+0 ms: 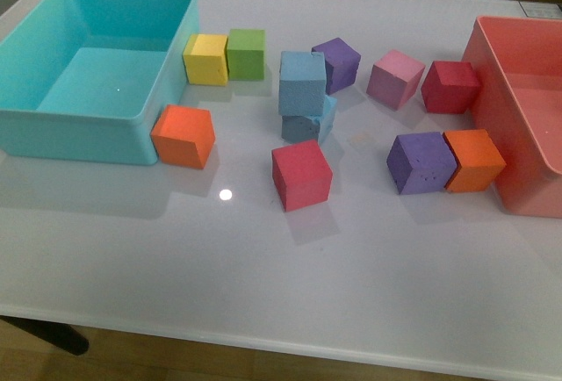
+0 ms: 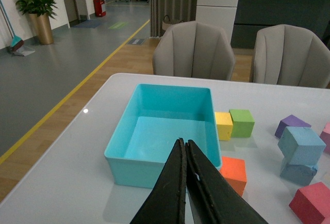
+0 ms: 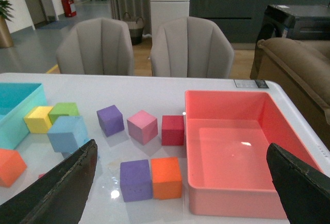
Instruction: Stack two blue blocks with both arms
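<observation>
Beyond our left gripper's [image 2: 186,182] closed jaws, the turquoise bin [image 2: 154,167] blocks the way straight ahead, with an orange cube [image 2: 230,173] just beside its corner. Our right gripper's [image 3: 180,182] jaws stand wide apart; between them lie a purple cube [image 3: 135,179] touching an orange cube [image 3: 166,176], and the red bin [image 3: 234,203]. The stacked blue blocks [image 1: 303,82] are hemmed by a purple cube [image 1: 337,62] behind and a red cube [image 1: 301,175] in front.
</observation>
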Controlling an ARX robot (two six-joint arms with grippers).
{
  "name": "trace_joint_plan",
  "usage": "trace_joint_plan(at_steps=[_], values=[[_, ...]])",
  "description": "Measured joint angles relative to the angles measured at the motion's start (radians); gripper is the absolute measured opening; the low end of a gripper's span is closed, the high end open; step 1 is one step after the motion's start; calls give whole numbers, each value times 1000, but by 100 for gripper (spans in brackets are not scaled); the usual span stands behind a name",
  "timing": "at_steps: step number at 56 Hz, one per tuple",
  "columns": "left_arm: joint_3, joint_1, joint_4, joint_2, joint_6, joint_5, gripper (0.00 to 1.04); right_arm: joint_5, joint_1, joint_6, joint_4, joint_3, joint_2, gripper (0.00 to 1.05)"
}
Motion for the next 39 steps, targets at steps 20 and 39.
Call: trace_joint_plan(at_steps=[20,39], values=[[0,0,-198,-193,1,0,2,0,0,0,0,0,0,96],[0,0,-199,-193,0,0,7,0,0,0,0,0,0,96]])
